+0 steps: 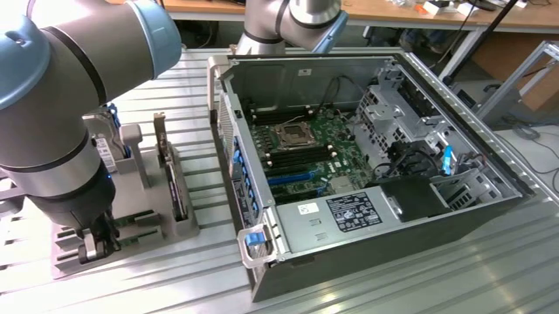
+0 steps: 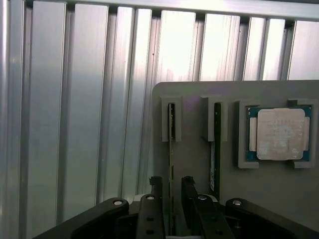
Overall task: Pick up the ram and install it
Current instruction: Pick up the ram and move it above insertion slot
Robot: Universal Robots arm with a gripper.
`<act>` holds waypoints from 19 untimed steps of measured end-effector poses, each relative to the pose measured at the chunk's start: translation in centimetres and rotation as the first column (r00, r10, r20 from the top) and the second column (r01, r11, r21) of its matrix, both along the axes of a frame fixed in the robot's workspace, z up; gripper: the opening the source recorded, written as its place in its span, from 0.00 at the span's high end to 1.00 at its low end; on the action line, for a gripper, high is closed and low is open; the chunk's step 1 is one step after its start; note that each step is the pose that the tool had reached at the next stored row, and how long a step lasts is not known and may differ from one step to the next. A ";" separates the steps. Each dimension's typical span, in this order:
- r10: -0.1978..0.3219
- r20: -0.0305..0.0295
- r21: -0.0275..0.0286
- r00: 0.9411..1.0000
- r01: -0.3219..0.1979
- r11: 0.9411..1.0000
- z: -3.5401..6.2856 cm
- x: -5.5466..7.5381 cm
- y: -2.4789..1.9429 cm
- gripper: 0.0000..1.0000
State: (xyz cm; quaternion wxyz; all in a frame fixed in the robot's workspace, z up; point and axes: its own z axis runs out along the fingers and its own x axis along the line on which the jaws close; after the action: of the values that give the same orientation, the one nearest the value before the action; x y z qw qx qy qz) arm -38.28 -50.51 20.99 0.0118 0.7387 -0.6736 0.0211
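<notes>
Over the grey holder (image 2: 192, 159) at the exterior view's left, I am hanging my fingers (image 2: 156, 191) only partly open, one on each side of the ram (image 2: 171, 149), and gripping nothing. The ram is standing on its long edge in a slot of the holder. It is sitting beside a second stick (image 2: 216, 149) in the neighbouring slot and a processor (image 2: 280, 134) lying flat in its pocket. The open computer case (image 1: 367, 163) is sitting well apart on the slatted bench (image 2: 75, 124).

To my mind this grasp is asking for centring. I am judging that both fingers should be meeting the board's flat faces together and square to it, so it is not being levered sideways in the slot. They should also be reaching low enough to catch the board without touching the holder's walls.

Edge-on, the ram is showing as a thin, long, greenish strip with dark patches along it. It is looking stiff but slight, so I am reckoning a gentle squeeze is enough.
</notes>
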 end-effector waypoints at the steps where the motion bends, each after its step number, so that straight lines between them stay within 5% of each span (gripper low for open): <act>1: 0.000 0.000 0.000 1.000 0.000 1.000 0.00 0.0 0.00 0.72; 5: 0.000 0.000 0.000 1.000 0.000 1.000 -0.01 0.0 0.00 0.88; 12: 0.000 0.000 0.000 1.000 0.000 1.000 0.00 0.0 0.00 0.88; 19: 0.000 0.000 0.000 1.000 0.000 1.000 1.00 0.0 0.00 0.88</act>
State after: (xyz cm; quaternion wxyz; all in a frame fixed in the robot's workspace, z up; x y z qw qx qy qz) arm -38.28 -50.51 21.98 0.0119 0.7387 -0.6736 0.0213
